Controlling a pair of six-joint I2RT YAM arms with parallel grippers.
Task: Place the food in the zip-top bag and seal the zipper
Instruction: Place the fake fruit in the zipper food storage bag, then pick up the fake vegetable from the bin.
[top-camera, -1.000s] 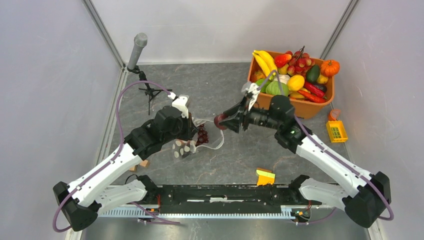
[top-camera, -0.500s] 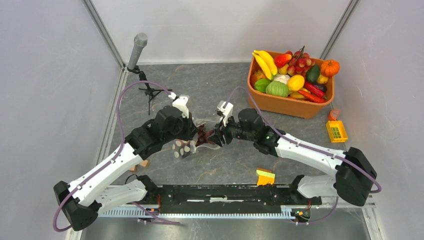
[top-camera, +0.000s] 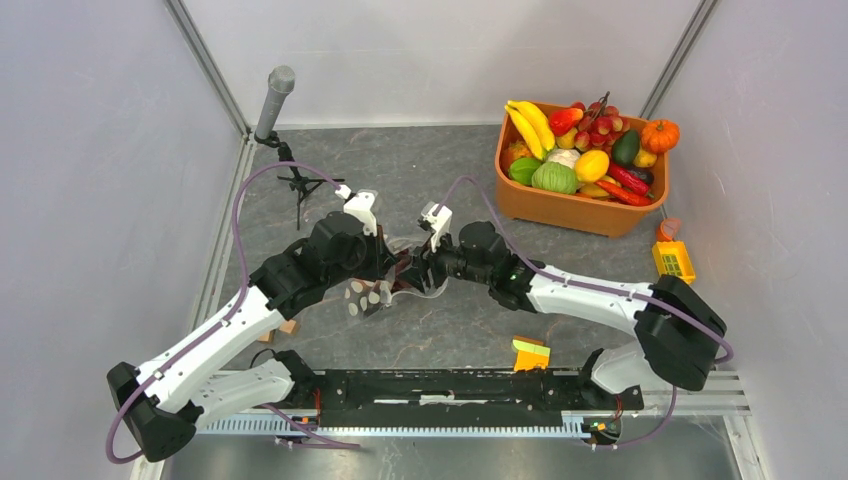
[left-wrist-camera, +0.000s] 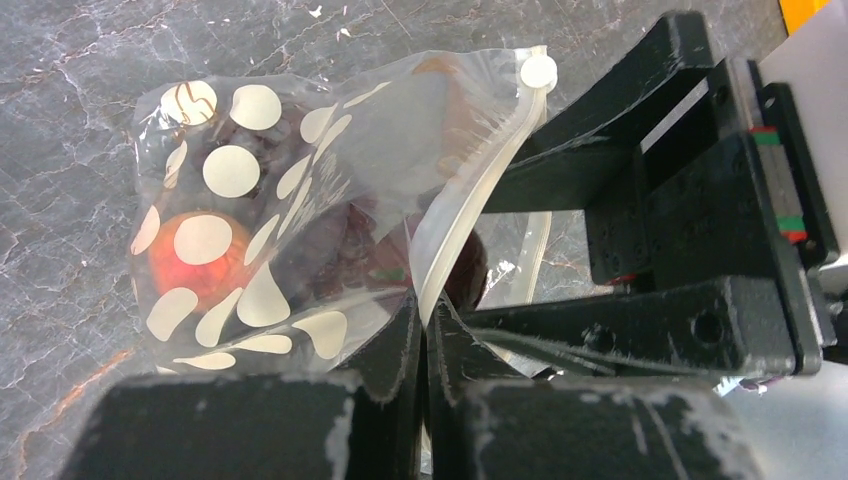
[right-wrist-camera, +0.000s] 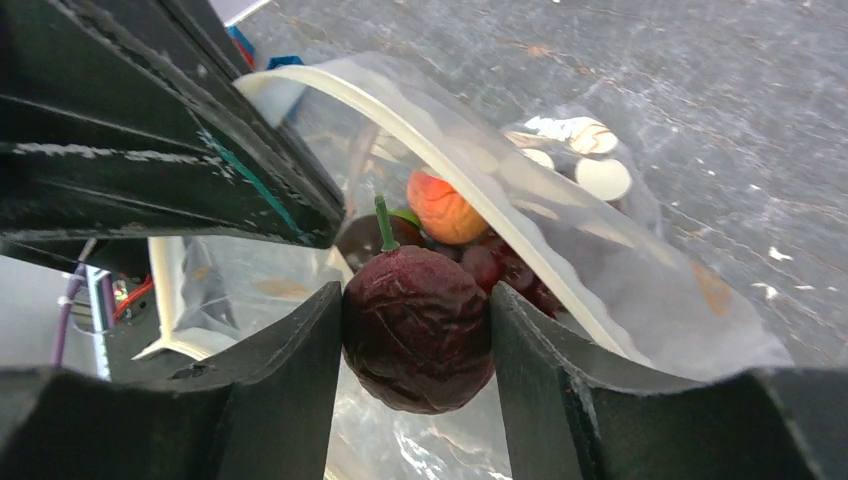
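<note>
The clear polka-dot zip-top bag (left-wrist-camera: 250, 200) hangs from my left gripper (left-wrist-camera: 425, 315), which is shut on its white zipper strip (left-wrist-camera: 470, 215). Red and dark fruits lie inside the bag. My right gripper (right-wrist-camera: 415, 330) is opening around a dark maroon wrinkled fruit (right-wrist-camera: 418, 325) with a green stem, held at the bag's open mouth (right-wrist-camera: 400, 200). An orange-red fruit (right-wrist-camera: 440, 208) shows inside. In the top view both grippers meet at the bag (top-camera: 408, 272) in the table's middle, and the maroon fruit is hidden there.
An orange tub (top-camera: 580, 205) full of toy fruits and vegetables stands at the back right. A microphone on a small tripod (top-camera: 278, 110) stands at the back left. A small yellow crate (top-camera: 673, 262) lies right, and a yellow-green block (top-camera: 531, 352) lies near the front.
My right arm has moved a little left and down, carrying the maroon fruit to the bag's mouth. My left gripper has kept holding the bag in place.
</note>
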